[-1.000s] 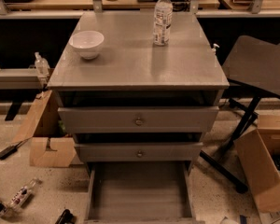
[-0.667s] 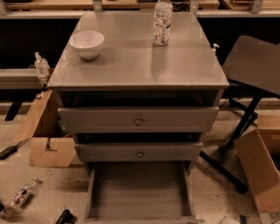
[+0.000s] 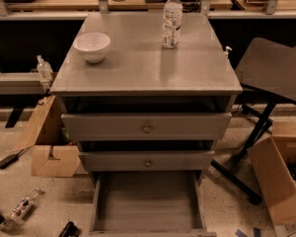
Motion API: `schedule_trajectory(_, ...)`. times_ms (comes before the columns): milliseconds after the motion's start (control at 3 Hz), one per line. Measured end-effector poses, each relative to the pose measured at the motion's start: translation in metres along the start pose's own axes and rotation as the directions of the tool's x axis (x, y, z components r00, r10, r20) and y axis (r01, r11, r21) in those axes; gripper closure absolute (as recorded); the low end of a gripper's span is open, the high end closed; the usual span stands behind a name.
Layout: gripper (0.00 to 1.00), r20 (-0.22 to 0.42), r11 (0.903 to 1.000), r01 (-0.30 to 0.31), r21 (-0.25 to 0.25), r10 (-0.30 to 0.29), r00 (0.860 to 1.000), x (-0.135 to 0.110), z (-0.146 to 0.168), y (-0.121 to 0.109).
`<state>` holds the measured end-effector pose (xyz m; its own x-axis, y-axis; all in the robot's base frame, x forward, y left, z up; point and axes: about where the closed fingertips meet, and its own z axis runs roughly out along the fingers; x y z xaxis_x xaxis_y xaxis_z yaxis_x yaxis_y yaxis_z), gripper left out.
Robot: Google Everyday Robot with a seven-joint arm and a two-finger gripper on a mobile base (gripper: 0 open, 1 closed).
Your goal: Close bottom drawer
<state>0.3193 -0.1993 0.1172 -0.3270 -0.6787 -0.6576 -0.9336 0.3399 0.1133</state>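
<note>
Camera view — bottom drawer (image 3: 147, 201) open, hand unseen

Grey cabinet (image 3: 148, 78), its bottom drawer (image 3: 147, 201) plain grey inside. On top: white bowl (image 3: 92, 46) at left, clear bottle (image 3: 172, 19) with white cap at the back, just right of centre. Brown cardboard box (image 3: 52, 159) at left, on speckled beige floor (image 3: 49, 196).

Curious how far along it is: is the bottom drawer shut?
No, the bottom drawer is pulled far out, its grey inside showing; the gripper is out of view.
</note>
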Motion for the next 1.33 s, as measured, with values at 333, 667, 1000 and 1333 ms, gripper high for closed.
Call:
schedule_trajectory(333,1.00,0.009,0.9974,-0.058,-0.042,0.058,0.998,0.009,0.008,0.043)
schedule_trajectory(667,1.00,0.041,0.9959,-0.047,-0.077,0.051,0.998,0.005,0.022,0.056)
schedule_trajectory(1000,1.00,0.094,0.9950,0.026,-0.096,-0.017,0.995,-0.013,0.039,0.037)
schedule_trajectory(1333,1.00,0.141,0.9909,0.109,-0.080,-0.097,0.985,-0.035,0.049,-0.008)
